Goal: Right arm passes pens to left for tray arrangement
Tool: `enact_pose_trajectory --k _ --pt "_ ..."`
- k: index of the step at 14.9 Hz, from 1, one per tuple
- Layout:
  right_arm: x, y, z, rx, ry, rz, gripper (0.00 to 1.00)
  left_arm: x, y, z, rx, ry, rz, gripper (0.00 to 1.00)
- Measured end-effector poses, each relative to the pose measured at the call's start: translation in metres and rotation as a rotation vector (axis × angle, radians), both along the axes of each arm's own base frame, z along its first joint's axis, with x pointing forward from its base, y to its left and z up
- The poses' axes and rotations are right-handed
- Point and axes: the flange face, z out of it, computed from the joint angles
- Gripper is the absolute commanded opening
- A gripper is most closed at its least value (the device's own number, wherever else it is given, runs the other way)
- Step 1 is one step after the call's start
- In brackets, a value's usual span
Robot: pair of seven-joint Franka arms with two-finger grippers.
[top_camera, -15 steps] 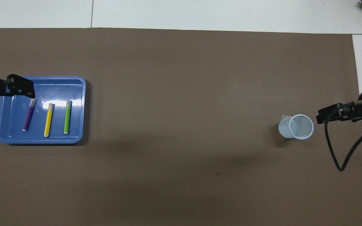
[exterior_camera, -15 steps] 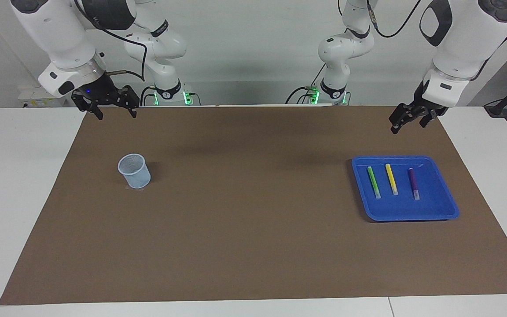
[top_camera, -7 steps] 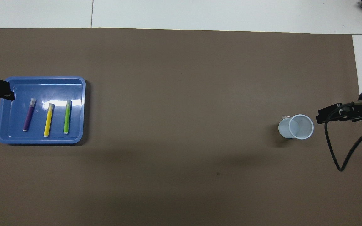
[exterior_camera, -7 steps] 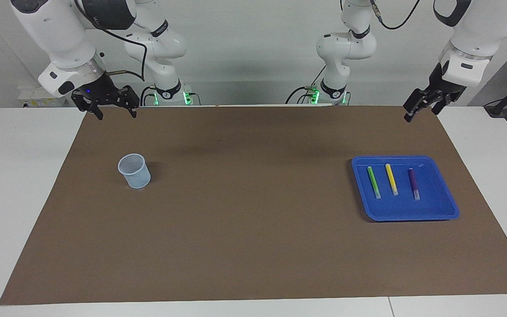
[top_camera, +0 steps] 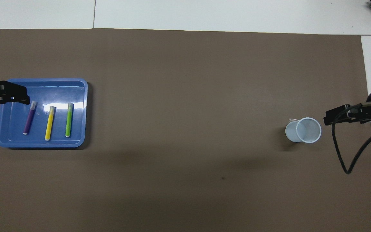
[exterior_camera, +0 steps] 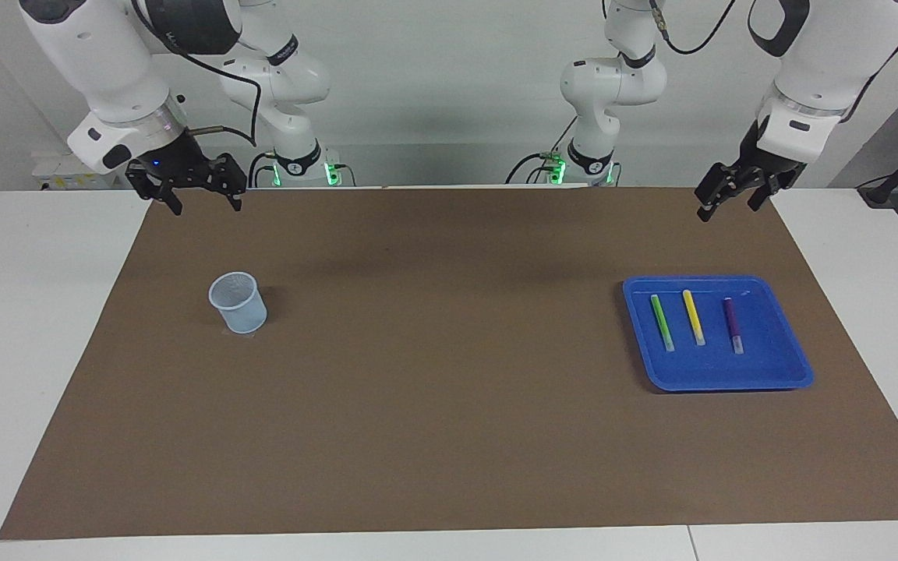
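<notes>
The blue tray (exterior_camera: 730, 382) lies on the brown mat toward the left arm's end; it also shows in the overhead view (top_camera: 40, 144). In it lie three pens side by side, apart from each other: green (exterior_camera: 662, 322), yellow (exterior_camera: 693, 317) and purple (exterior_camera: 732, 325). The overhead view shows the same green (top_camera: 69, 119), yellow (top_camera: 50, 122) and purple (top_camera: 29, 118) pens. My left gripper (exterior_camera: 726, 208) hangs open and empty in the air above the tray's end of the mat, touching nothing. My right gripper (exterior_camera: 206, 204) waits open and empty over the mat's corner at its own end.
A small pale blue mesh cup (exterior_camera: 238, 302) stands upright and empty on the mat toward the right arm's end; it also shows in the overhead view (top_camera: 304, 130). A black cable (top_camera: 346, 161) loops down from the right wrist. White table surrounds the brown mat (exterior_camera: 433, 374).
My left gripper swung up and outward from the tray, then came partly back toward it. The pens, tray, cup and right arm have not moved.
</notes>
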Motion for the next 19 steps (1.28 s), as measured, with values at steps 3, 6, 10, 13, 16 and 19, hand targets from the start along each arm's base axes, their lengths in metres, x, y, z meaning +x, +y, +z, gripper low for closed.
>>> enact_pose_trajectory --k 3,6,10,13,16,19 --pt "0.000 -0.001 0.001 0.000 -0.005 -0.001 1.00 0.001 -0.008 -0.003 0.001 -0.024 -0.012 1.00" --pt "0.004 0.001 0.009 0.000 -0.057 0.001 1.00 0.002 -0.008 0.001 0.001 -0.040 -0.013 1.00" --pt "0.003 -0.001 0.012 0.000 -0.067 -0.003 1.00 -0.002 -0.002 0.008 0.002 -0.022 -0.002 1.00" --pt "0.003 -0.002 0.012 0.000 -0.068 -0.004 1.00 -0.007 -0.001 0.006 0.005 0.021 -0.001 1.00" --pt "0.003 -0.002 0.013 0.000 -0.069 -0.004 1.00 -0.010 -0.001 0.003 0.007 0.050 -0.002 1.00" --pt "0.003 -0.002 0.013 0.000 -0.069 -0.004 1.00 -0.011 -0.004 0.003 -0.013 0.060 -0.003 1.00"
